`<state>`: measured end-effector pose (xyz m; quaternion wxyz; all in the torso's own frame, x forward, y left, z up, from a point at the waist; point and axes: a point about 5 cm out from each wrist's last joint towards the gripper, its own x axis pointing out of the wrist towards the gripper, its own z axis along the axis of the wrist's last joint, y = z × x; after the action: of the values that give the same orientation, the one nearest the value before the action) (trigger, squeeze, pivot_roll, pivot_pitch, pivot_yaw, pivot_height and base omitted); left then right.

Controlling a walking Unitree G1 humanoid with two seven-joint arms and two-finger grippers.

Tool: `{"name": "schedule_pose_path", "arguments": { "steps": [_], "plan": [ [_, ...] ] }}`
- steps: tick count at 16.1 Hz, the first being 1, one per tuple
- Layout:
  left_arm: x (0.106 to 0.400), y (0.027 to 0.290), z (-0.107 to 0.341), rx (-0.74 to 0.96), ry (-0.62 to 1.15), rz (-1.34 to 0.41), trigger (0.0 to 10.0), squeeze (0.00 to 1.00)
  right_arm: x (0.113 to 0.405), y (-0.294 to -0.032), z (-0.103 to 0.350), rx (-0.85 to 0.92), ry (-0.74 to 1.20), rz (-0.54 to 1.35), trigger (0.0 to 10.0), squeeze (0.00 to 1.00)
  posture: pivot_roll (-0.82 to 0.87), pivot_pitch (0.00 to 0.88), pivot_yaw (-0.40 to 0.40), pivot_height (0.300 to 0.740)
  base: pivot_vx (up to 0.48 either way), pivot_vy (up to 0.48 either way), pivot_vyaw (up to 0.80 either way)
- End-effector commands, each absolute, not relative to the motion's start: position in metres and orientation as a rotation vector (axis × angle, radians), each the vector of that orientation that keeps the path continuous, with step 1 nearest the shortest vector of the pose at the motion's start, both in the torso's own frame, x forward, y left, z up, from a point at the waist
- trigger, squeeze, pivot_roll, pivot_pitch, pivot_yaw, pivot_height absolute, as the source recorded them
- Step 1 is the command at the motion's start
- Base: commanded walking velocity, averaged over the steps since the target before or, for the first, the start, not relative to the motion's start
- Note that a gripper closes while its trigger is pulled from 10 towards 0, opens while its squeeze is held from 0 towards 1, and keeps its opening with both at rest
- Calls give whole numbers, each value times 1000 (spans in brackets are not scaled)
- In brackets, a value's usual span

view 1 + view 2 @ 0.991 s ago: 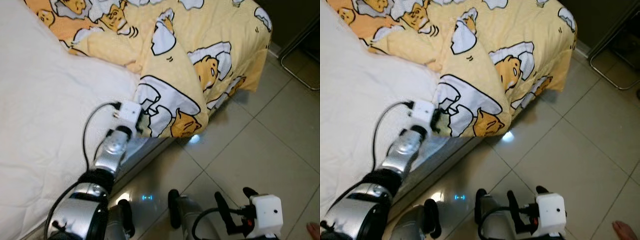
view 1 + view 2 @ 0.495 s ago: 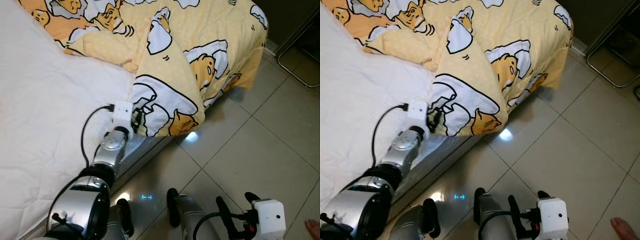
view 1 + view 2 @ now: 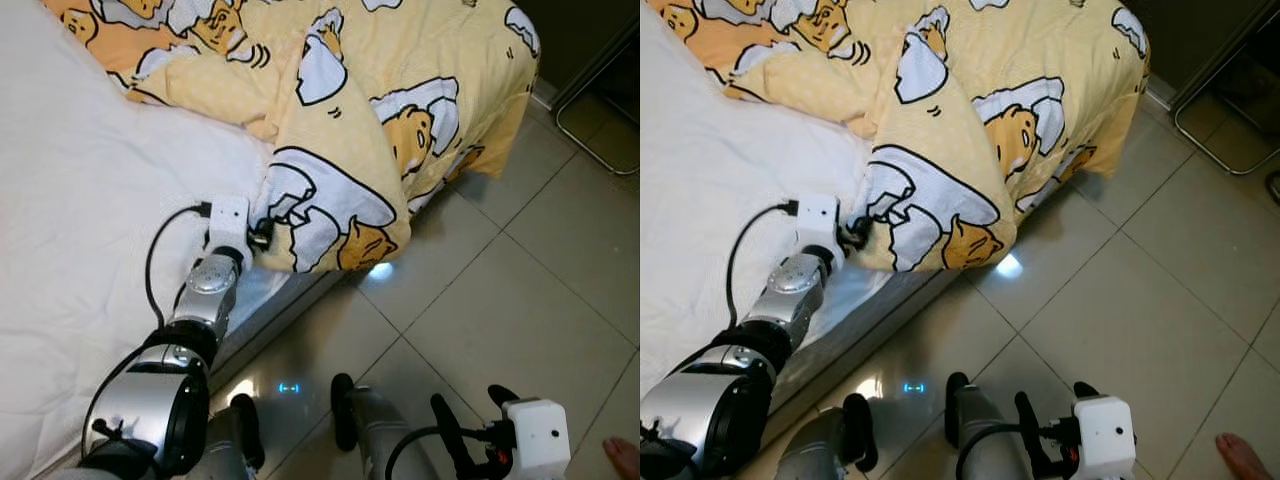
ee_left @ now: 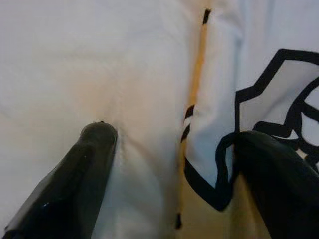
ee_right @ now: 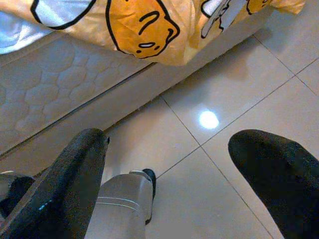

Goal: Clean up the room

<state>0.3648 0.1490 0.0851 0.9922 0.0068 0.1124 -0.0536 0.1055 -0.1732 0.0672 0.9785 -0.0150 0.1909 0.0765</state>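
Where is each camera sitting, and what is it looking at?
Head eyes: look down at the yellow blanket on the white sheet, both silver arms showing.
Left wrist: looks along the open left pincer, straddling the blanket's edge.
Right wrist: looks past the open right pincer at the tiled floor.
Shared: all show the blanket.

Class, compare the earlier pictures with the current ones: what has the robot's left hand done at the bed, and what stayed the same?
The left hand slid leftward along the mattress, fingers open at the yellow blanket edge; no grasp yet. The right hand stayed low over the floor.
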Motion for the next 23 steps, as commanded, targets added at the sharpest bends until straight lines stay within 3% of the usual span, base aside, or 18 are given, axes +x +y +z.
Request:
{"name": "schedule_pose_path", "arguments": {
  "steps": [1, 7, 10, 12, 15, 16, 17, 23],
  "plan": [
    [349, 137, 55, -74, 377, -149, 10000, 0, 98, -174, 64, -28, 424, 157, 10000, 435, -284, 333, -78, 736, 0, 0, 0],
    [347, 120, 55, -167, 366, -231, 10000, 0, 97, -174, 62, -31, 432, 160, 10000, 435, -284, 317, -76, 736, 0, 0, 0],
    [343, 107, 57, -76, 300, -304, 10000, 0, 97, -174, 62, -31, 435, 159, 10000, 435, -284, 320, -75, 736, 0, 0, 0],
    [341, 105, 63, 74, 184, -322, 10000, 0, 96, -174, 61, -29, 438, 157, 10000, 435, -277, 327, -73, 736, 0, 0, 0],
    [329, 111, 39, 83, 306, -288, 10000, 0, 97, -172, 60, -23, 442, 163, 10000, 443, -272, 335, -78, 736, 0, 0, 0],
    [324, 115, 28, -26, 408, -236, 0, 0, 98, -172, 60, -22, 442, 165, 10000, 443, -271, 338, -83, 736, 0, 0, 0],
    [320, 119, 18, -247, 500, -137, 0, 0, 98, -172, 60, -23, 444, 169, 10000, 447, -280, 339, -87, 736, 0, 0, 0],
    [326, 113, 27, -474, 438, -103, 0, 0, 97, -174, 60, -28, 451, 161, 10000, 439, -292, 338, -88, 736, 0, 0, 0]
  ]
}}
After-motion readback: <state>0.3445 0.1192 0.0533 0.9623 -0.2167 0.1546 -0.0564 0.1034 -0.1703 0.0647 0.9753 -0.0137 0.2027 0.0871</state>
